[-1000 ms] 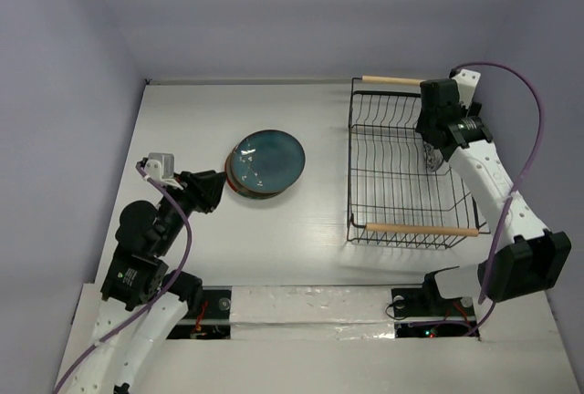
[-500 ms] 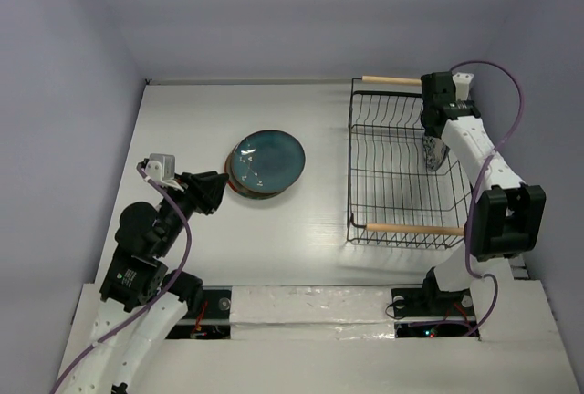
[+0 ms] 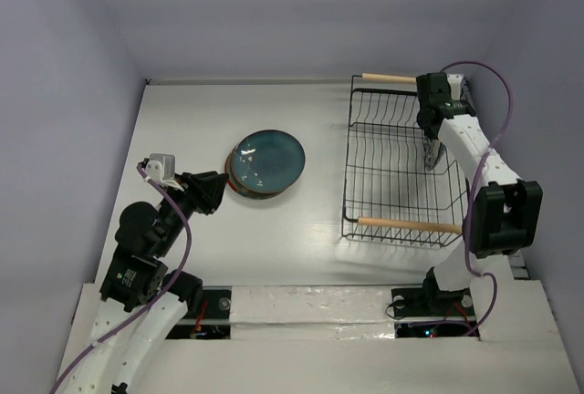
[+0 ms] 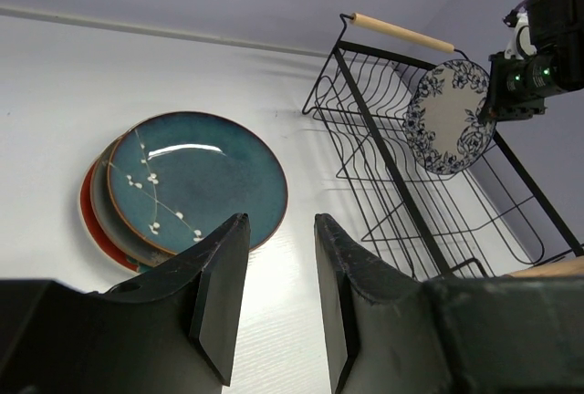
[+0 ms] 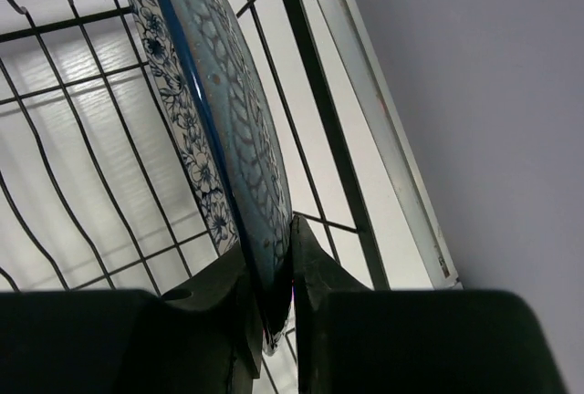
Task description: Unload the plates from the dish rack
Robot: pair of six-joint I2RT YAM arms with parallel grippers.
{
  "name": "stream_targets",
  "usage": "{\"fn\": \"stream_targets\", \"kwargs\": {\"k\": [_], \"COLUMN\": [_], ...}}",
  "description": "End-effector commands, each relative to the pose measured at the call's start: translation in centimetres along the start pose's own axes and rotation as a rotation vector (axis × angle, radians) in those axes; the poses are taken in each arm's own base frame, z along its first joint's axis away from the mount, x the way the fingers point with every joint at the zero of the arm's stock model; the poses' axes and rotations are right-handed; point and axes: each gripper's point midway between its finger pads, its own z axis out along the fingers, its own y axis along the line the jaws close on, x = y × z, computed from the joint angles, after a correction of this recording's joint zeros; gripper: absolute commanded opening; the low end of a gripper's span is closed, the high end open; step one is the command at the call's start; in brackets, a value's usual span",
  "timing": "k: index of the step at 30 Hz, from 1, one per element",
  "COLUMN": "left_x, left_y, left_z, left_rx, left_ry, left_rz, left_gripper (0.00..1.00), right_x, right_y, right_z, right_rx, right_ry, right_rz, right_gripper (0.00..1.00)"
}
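The black wire dish rack (image 3: 348, 168) with wooden rod handles stands at the right of the table. One white plate with a blue floral rim (image 4: 447, 116) stands upright in it near its far right side. My right gripper (image 5: 290, 230) is shut on that plate's rim (image 5: 233, 129), one finger on each face. A stack of plates (image 3: 266, 161) lies flat left of the rack, dark teal on top (image 4: 196, 175), with grey-brown and red (image 4: 88, 216) edges showing beneath. My left gripper (image 4: 281, 222) hovers open just near-left of the stack, holding nothing.
Pale walls close the table in at the left, back and right. The right wall runs close behind the rack (image 5: 310, 93). Bare white tabletop (image 3: 310, 221) lies between the stack and the rack. Both arm bases sit at the near edge.
My right gripper closed onto the floral plate's rim as the right arm swung in over the rack. The rack shifted slightly left. The left arm stayed still.
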Motion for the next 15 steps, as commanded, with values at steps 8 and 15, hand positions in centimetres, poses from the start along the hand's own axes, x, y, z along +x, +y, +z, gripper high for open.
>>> {"fn": "stream_targets", "kwargs": {"k": [8, 15], "left_x": [-1.1, -1.2], "left_y": [-0.6, -0.4], "left_z": [0.1, 0.0], "left_rx": [0.019, 0.011], "left_ry": [-0.041, -0.045], "left_rz": [0.002, -0.001], "left_gripper": [0.32, 0.32], "right_x": [-6.4, -9.3], "right_y": [-6.0, -7.8], "right_z": [-8.1, -16.2], "right_rx": [0.05, -0.097], "right_ry": [-0.245, -0.404], "right_rz": [0.179, 0.28], "right_gripper": [0.0, 0.0]}}
